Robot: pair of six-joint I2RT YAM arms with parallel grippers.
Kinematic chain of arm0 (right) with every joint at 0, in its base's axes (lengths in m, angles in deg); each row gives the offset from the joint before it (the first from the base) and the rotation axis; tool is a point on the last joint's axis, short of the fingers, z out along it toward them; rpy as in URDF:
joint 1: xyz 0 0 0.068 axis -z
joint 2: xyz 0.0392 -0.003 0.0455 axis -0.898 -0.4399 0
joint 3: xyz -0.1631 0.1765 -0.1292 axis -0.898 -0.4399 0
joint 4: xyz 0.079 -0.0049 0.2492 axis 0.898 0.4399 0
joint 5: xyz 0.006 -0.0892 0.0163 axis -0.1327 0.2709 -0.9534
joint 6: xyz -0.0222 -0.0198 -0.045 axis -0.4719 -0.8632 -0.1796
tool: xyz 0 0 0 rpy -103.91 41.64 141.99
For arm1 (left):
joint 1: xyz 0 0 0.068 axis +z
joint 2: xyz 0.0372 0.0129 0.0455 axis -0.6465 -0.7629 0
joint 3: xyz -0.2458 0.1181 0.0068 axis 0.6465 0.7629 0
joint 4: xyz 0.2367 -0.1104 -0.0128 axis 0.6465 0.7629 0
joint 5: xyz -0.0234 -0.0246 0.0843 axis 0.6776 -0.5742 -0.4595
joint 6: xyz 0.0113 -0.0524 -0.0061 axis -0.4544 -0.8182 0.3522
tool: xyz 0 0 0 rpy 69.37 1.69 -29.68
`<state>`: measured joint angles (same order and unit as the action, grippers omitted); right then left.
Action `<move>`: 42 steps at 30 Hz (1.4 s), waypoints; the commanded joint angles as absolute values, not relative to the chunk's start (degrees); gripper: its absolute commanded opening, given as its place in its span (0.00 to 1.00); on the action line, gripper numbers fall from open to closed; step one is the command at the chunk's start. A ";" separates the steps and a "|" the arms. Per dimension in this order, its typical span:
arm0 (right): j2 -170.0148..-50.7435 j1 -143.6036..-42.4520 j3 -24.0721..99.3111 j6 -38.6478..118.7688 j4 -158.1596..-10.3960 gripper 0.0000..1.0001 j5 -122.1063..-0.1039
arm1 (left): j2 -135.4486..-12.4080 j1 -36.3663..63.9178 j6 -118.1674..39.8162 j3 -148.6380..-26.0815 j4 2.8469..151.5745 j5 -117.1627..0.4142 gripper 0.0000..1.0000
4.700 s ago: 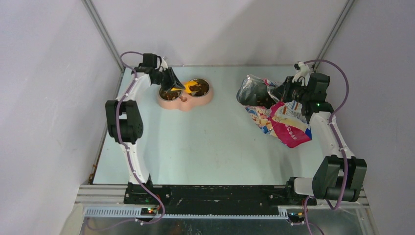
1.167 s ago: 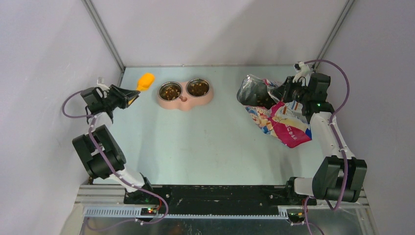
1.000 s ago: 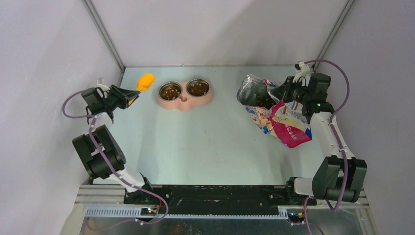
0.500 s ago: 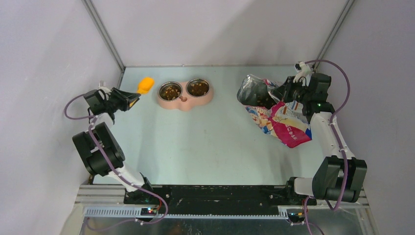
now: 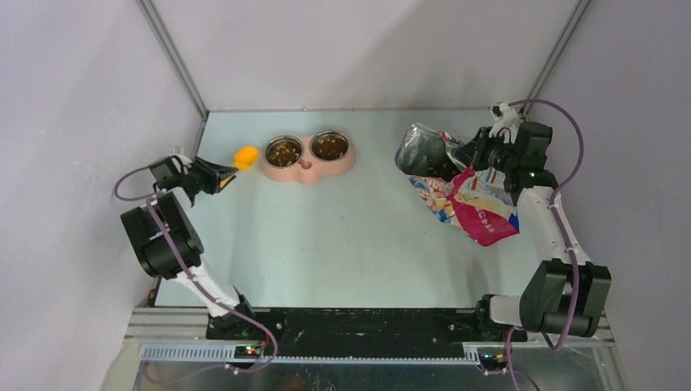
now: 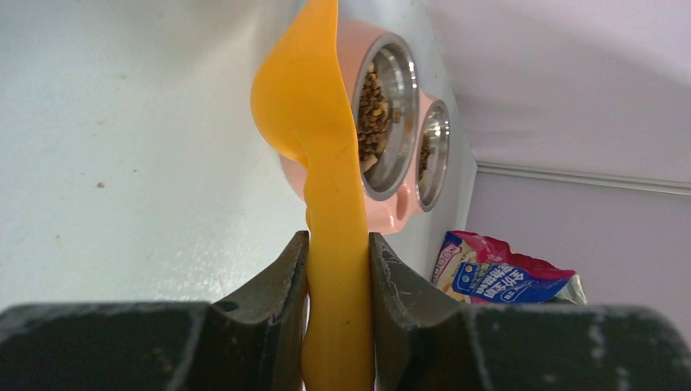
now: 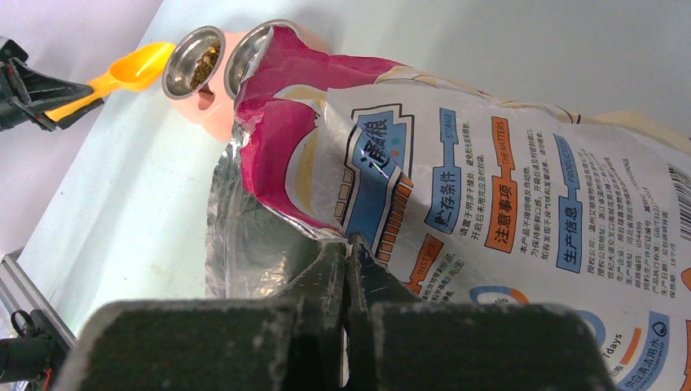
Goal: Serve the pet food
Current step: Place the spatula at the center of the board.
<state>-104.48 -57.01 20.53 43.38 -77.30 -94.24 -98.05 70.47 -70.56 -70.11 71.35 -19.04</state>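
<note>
Overhead view from behind; two close wrist views; pink feeder (image 5: 308, 174) in all three.

A pale blue-green table (image 5: 342, 244) fills the scene, its surface faintly scuffed and speckled. Plain grey-lilac walls (image 5: 367, 49) close it in at the back and on both sides, with slanted silver metal posts (image 5: 171, 57) at the two rear corners. Near the back, left of centre, sits a pink plastic twin-bowl feeder (image 5: 308, 171) holding two round steel bowls (image 6: 399, 122) side by side. An orange-yellow plastic scoop (image 5: 244, 155) is just beside the feeder's left end, its rounded cup nearest the feeder and its handle running away to the left. The scoop does not touch the table.
</note>
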 commanded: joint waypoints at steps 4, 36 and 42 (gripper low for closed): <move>-103.17 -55.90 21.14 43.27 -77.02 0.00 -92.66 | -100.92 70.76 -66.74 -71.67 73.70 -20.82 0.13; -103.55 -55.73 21.14 43.35 -77.03 0.00 -92.75 | -101.61 70.76 -60.50 -72.01 82.40 -22.37 0.77; -103.49 -55.73 21.13 43.43 -77.13 0.00 -93.11 | -99.39 70.75 -59.11 -72.22 85.08 -23.27 0.84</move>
<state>-104.48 -56.74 20.53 43.40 -77.30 -94.65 -102.35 70.45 -61.57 -70.70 82.63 -22.15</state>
